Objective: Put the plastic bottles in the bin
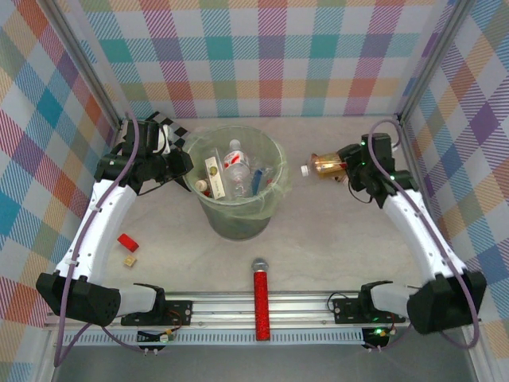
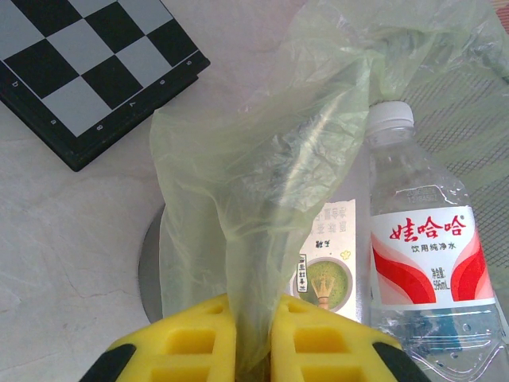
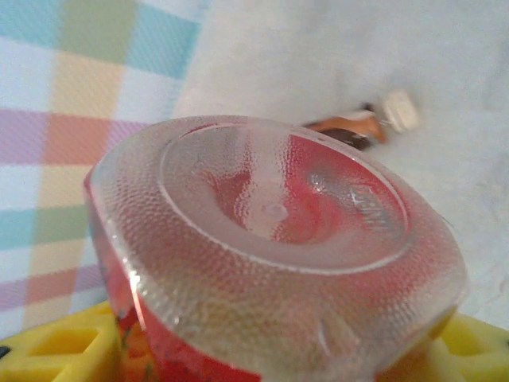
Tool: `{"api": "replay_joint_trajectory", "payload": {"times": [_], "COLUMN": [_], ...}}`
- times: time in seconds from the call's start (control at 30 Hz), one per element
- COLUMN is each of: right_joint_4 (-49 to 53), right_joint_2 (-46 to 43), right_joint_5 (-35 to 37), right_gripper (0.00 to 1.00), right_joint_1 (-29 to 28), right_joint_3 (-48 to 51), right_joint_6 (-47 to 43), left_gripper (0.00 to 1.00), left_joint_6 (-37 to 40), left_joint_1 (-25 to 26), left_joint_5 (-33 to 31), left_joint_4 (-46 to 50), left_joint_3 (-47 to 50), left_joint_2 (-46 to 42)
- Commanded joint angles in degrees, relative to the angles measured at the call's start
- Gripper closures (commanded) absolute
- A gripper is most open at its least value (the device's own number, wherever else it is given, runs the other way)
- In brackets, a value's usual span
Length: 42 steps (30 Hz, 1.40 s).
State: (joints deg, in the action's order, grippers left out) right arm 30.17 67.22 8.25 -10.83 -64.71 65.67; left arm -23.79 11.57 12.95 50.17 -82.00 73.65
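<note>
The table (image 1: 334,239) carries the bin (image 1: 238,219), a checkerboard (image 2: 79,72), a red microphone (image 1: 261,302) and 2 small blocks (image 1: 127,241).

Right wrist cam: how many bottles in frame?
1. A clear red-labelled plastic bottle, base toward the camera, is held in the right gripper; its orange-brown neck and white cap show beyond. It may hide others.

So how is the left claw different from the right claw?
The left claw pinches the thin green bin bag; the right claw grips a bottle with a red label. The left claw is squeezed almost shut; the right claw is wider, around the fat bottle. The left claw is beside the bin; the right claw is out over the table. Both have yellow fingers.
</note>
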Motion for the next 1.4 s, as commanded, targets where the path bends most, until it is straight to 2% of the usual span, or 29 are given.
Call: {"api": "replay_joint_trajectory", "payload": {"times": [0.0, 0.13, 0.33, 0.53, 0.7, 0.97, 1.03, 1.13, 1.37], "right_joint_4": [-4.21, -3.05, -2.44, -0.31, 7.48, 16.91, 19.12, 21.52, 21.52], "right_joint_2": [-3.89, -2.54, 4.30, 17.48, 29.70, 39.52, 40.95, 41.81, 40.80], "right_joint_5": [-5.84, -12.72, -13.47, -15.75, -17.99, -23.62, -23.56, -21.75, -19.83], "right_gripper": [0.56, 0.54, 0.53, 0.53, 0.52, 0.49, 0.44, 0.31, 0.16], "right_joint_1": [-0.19, -2.73, -14.88, -26.54, -33.20, -35.30, -35.31, -35.27, -35.25], "right_joint_3": [-3.78, -12.47, -24.40, -37.09, -50.14, -60.49, -62.08, -64.19, -67.07], "right_joint_6": [-13.73, -22.16, -31.82, -38.67, -45.44, -47.86, -47.38, -47.43, -48.40], "left_gripper": [0.87, 0.87, 0.87, 0.87, 0.87, 0.87, 0.87, 0.87, 0.87], "left_joint_6": [-1.16, -1.17, -1.10, -1.72, -2.04, -2.05, -2.05, -2.04, -1.87], "left_joint_1": [0.31, 0.29, 0.31, 0.29, 0.29, 0.29, 0.36, 0.30, 0.29], "left_joint_5": [1.02, 0.98, 0.93, 2.81, 3.22, 3.24, 3.27, 3.22, 2.87], "left_joint_4": [-1.83, -1.82, -1.57, -2.31, -2.14, -2.18, -2.20, -2.28, -2.01], "left_joint_3": [-0.15, -0.22, -0.35, -0.32, -0.92, -1.13, -1.14, -1.20, -1.40], "left_joint_2": [0.10, 0.09, -0.08, -0.03, -0.04, -0.64, -0.65, -0.82, -1.03]}}
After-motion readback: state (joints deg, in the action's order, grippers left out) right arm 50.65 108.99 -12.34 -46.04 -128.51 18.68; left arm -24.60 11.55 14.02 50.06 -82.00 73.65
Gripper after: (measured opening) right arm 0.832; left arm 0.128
